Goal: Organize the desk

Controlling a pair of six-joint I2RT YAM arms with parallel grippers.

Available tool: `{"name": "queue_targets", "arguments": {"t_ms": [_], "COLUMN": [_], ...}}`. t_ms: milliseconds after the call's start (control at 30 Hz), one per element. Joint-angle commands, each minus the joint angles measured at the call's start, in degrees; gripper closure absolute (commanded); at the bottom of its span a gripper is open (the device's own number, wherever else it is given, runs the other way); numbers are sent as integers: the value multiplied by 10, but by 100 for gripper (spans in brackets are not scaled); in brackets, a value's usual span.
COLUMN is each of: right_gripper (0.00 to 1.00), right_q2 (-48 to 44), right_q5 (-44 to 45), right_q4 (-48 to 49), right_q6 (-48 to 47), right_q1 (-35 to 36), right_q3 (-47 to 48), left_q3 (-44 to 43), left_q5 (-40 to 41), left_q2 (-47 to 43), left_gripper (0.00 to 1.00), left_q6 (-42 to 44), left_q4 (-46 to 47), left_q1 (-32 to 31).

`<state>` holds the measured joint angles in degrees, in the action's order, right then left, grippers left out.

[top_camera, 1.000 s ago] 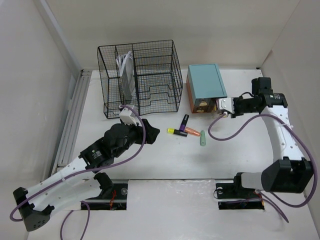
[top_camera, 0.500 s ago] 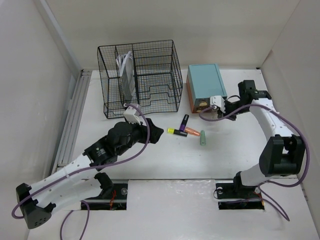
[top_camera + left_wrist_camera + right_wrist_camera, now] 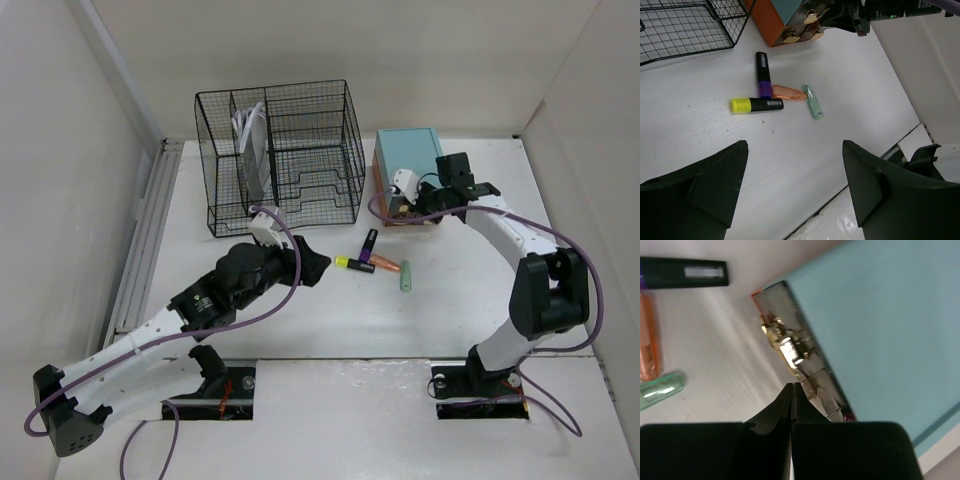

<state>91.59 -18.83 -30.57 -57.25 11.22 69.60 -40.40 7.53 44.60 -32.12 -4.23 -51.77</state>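
Note:
The white desk (image 3: 330, 320) holds a yellow-capped black highlighter (image 3: 352, 264), a purple-ended black marker (image 3: 369, 241), an orange marker (image 3: 385, 265) and a pale green marker (image 3: 406, 277), lying close together at the centre. My left gripper (image 3: 310, 268) is open and empty just left of them; the left wrist view shows them ahead of it (image 3: 795, 150). My right gripper (image 3: 424, 204) is shut, its tips (image 3: 792, 386) at the brass-handled drawer front (image 3: 790, 347) of the teal drawer box (image 3: 410, 165).
A black wire-mesh organizer (image 3: 280, 150) with white papers in its left slot stands at the back left. White walls border the desk on three sides. A metal rail (image 3: 150, 230) runs along the left edge.
My right arm has swung left from beside the teal box to its drawer front. My left gripper has moved slightly right toward the markers.

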Motion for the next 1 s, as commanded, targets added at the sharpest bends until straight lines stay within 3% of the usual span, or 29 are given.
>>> {"name": "queue_targets", "arguments": {"t_ms": [0,533,600,633,733,767,800,833,867,967], "right_gripper": [100,100,100,100,98,93,63,31,1,1], "right_q2": [-3,-35,-47,-56,-119,-142,-168,-221,-249,-328], "right_q5": [77,108,76,15,-102,-121,-133,-139,-140,-149], "right_q4": [103,82,71,61,5,-1,8,24,70,110], "right_q6": [65,72,72,59,24,17,33,59,88,213], "right_q1": [7,-38,-46,-53,-59,-59,-59,-59,-59,-80], "right_q3": [24,12,12,12,4,-3,-12,-32,-44,-61], "left_q3": [8,18,18,18,18,11,5,-16,-32,-106], "left_q5": [-9,-26,-45,-55,-99,-109,-117,-124,-124,-124], "left_q2": [-2,24,52,65,132,155,180,238,269,392], "left_gripper": [27,27,27,29,41,50,60,86,100,100], "left_q6": [-3,-3,-3,-3,-14,-14,-14,-21,-33,-51], "left_q4": [39,81,115,130,210,232,253,286,295,325], "left_q1": [-4,-4,-4,-4,-4,-4,-4,-4,-4,-18]}}
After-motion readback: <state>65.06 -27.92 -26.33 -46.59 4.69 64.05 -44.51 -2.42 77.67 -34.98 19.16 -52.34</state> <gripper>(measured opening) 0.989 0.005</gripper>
